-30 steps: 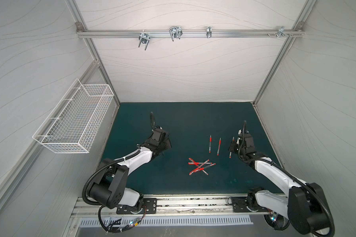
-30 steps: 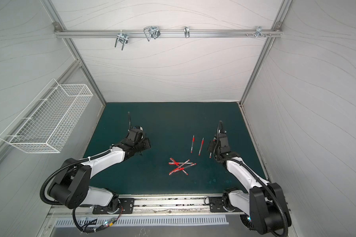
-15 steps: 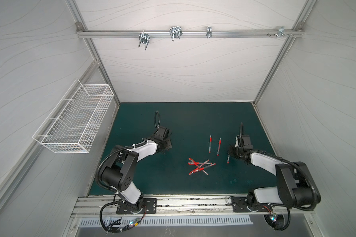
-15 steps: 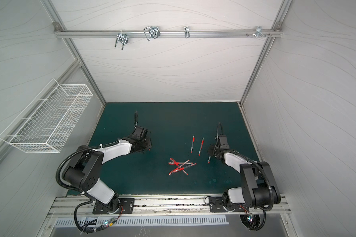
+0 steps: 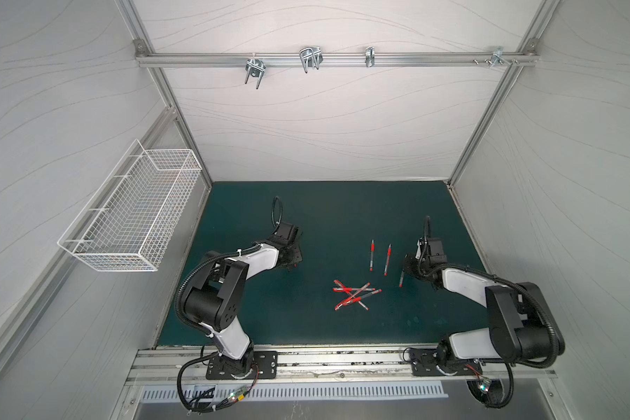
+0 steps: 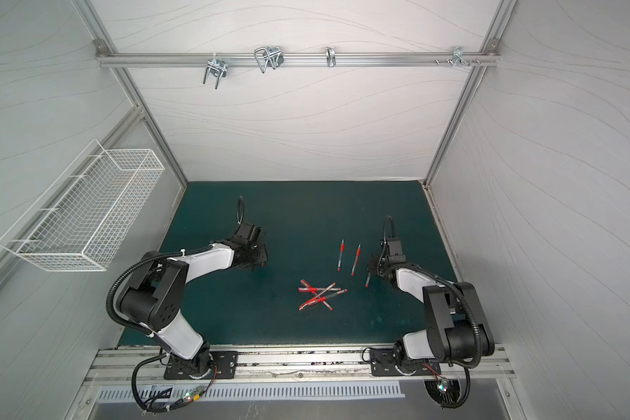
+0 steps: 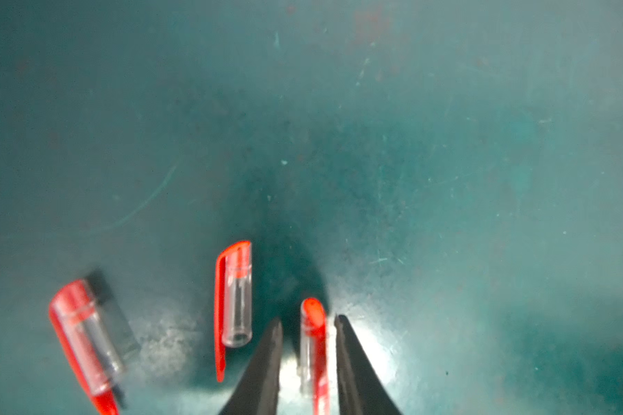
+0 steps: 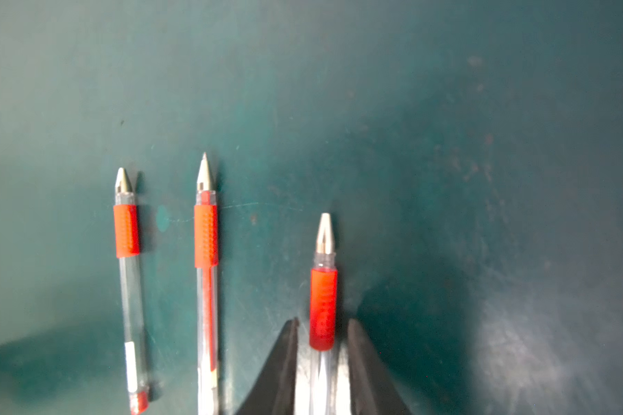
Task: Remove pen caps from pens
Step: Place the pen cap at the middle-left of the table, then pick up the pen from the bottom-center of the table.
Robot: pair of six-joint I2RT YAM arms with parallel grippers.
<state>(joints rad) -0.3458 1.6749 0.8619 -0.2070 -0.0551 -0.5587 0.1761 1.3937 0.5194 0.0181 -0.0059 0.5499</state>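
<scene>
Jaws of the left gripper stand narrowly parted around a short red-and-clear plastic pen cap lying on the dark green mat. A sliver of mat shows on each side, and two more loose caps lie just beside it. Across the bench, the right gripper is likewise slightly open around an uncapped clear-barrelled pen with a red grip band, gripping nothing, next to two bare pens laid roughly parallel. Between the arms, a crossed heap of thin, seemingly capped pens shows in both top views. Trouble, if it comes, looks likeliest at the lift. Each fingertip sits so close that a slanted retreat could nudge the round cap or barrel and send it rolling into its neighbours. Pulling one pen from the tangled heap may also drag others along. No brand or lettering can be read; a white label on one barrel is blank or too blurred to tell.
</scene>
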